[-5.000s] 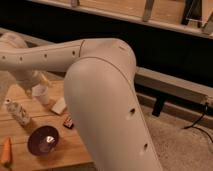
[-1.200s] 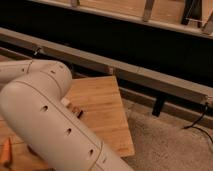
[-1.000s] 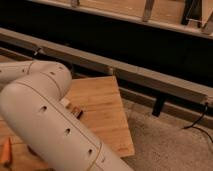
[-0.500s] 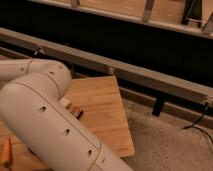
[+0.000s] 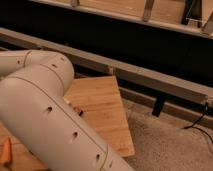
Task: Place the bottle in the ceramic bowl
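My big white arm (image 5: 45,105) fills the left half of the camera view and reaches down and left over the wooden table (image 5: 102,107). The gripper is out of view, somewhere past the arm's left end; it is shut, and I cannot see whether it holds anything. The bottle and the ceramic bowl are both hidden behind the arm.
An orange carrot-like thing (image 5: 6,152) lies at the bottom left edge. A small reddish item (image 5: 76,109) peeks out beside the arm. The table's right edge drops to speckled floor (image 5: 165,140). A grey rail (image 5: 150,77) and dark wall run behind, and a black cable (image 5: 197,122) lies on the floor at right.
Five seconds ago the arm was in a different pose and the bowl and bottle showed on the table; now it covers them. Over the last second the arm has moved and the gripper has shut.
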Robot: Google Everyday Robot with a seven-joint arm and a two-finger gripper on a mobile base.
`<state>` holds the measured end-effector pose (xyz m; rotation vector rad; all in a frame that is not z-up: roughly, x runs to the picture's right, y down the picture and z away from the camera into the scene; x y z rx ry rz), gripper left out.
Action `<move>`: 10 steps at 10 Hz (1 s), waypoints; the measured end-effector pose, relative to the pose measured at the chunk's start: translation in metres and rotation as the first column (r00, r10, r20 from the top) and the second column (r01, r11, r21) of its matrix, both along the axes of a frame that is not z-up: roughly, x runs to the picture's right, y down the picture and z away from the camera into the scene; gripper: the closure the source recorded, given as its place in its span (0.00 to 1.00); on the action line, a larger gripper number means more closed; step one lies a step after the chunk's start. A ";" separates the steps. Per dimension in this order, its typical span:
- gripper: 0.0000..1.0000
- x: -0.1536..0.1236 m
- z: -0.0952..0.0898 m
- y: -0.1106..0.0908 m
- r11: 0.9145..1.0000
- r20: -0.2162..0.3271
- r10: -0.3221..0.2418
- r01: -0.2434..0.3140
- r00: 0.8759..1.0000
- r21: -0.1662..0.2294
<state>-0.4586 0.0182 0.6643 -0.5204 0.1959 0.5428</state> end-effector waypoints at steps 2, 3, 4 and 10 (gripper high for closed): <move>1.00 0.019 -0.022 -0.009 1.000 -0.004 -0.010 0.010 1.000 0.017; 1.00 0.026 -0.029 -0.012 1.000 -0.004 -0.011 0.011 1.000 0.020; 1.00 0.035 -0.035 -0.014 1.000 -0.004 -0.008 0.008 1.000 0.016; 1.00 0.082 -0.053 0.000 0.997 -0.025 0.010 -0.012 1.000 -0.076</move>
